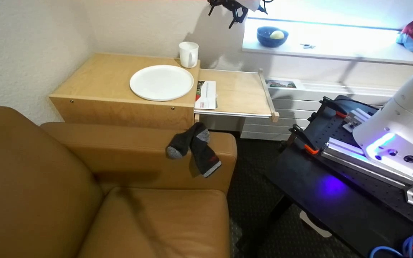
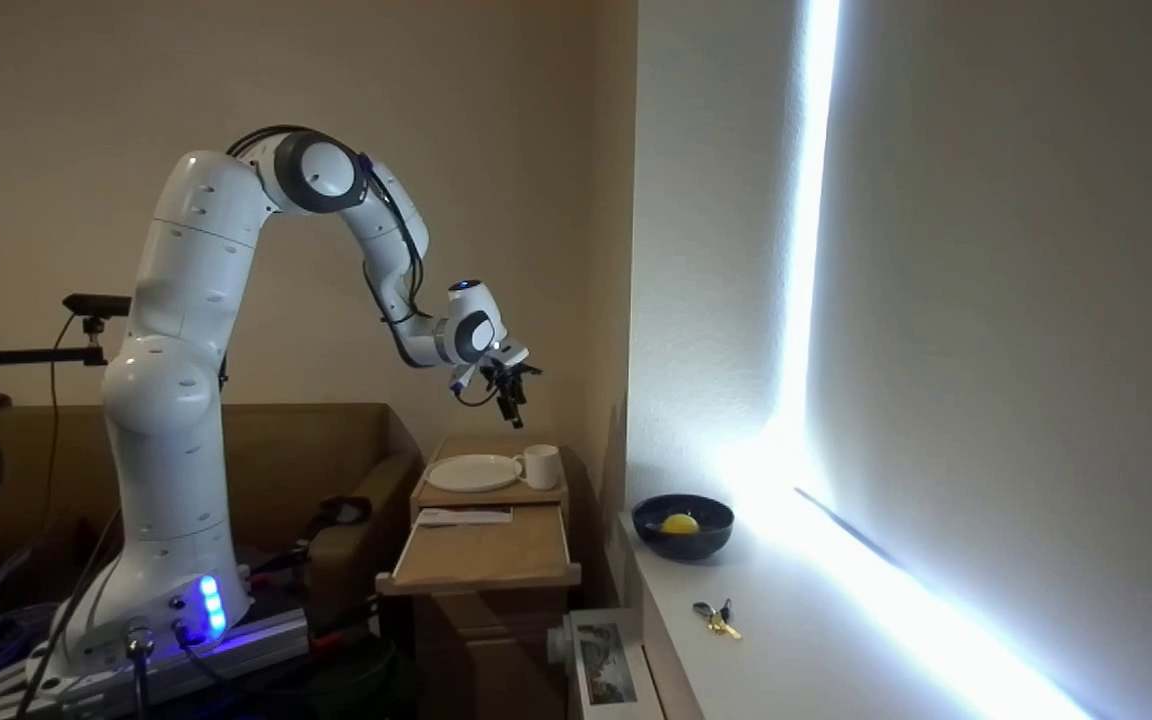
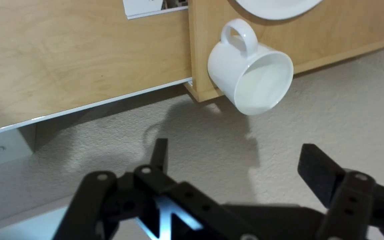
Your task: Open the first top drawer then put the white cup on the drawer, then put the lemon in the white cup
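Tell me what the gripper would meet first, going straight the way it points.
Probably the wall, seen beyond the open gripper; the white cup stands close to that line, and depth is unclear.

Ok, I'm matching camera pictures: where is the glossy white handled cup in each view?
In an exterior view: glossy white handled cup, upper half, slightly left of centre.
In an exterior view: cup, lower half, slightly left of centre.
In the wrist view: cup, upper half, right of centre.
Shared landmark: round white plate, beside the cup in all three.
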Robot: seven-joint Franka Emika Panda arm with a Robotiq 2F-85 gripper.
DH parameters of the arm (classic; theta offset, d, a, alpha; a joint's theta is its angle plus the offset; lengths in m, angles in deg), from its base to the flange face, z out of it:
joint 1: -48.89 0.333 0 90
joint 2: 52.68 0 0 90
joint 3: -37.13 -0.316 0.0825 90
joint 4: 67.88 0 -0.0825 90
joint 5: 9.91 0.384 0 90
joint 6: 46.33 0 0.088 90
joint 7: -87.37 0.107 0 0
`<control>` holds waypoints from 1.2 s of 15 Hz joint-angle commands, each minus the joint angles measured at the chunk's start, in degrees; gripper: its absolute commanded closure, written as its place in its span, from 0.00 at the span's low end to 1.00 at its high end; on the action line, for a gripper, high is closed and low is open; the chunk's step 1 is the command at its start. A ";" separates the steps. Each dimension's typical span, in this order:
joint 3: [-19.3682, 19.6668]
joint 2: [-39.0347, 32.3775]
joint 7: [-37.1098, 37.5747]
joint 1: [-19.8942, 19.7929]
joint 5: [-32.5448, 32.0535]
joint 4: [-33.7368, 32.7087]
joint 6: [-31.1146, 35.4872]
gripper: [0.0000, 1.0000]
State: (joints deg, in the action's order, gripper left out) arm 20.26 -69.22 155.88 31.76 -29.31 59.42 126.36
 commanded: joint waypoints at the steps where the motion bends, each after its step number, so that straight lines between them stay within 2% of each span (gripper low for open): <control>1: 0.06 -1.92 -4.34 2.03 -3.91 -8.52 -13.32 0.00; 3: 2.18 -2.34 -2.89 4.72 -8.94 -13.11 -21.78 0.00; 4: 10.45 -2.02 -6.56 13.54 -6.26 -14.79 -24.17 0.00; 5: 11.85 -2.69 -6.68 15.24 -8.56 -16.89 -26.57 0.00; 6: 12.70 -0.26 -6.69 15.12 -3.87 -12.26 -21.75 0.00; 8: 15.16 -0.73 -6.95 18.44 -5.12 -14.78 -24.78 0.00; 10: 15.64 -2.48 -6.69 19.25 -3.76 -15.49 -24.37 0.00; 15: 14.88 -9.17 -13.35 19.19 13.23 -16.76 -18.30 0.00; 18: 17.61 -13.56 -13.12 21.85 15.35 -19.16 -17.21 0.00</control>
State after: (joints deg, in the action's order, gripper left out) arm 35.41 -78.41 144.27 51.17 -16.83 43.43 107.92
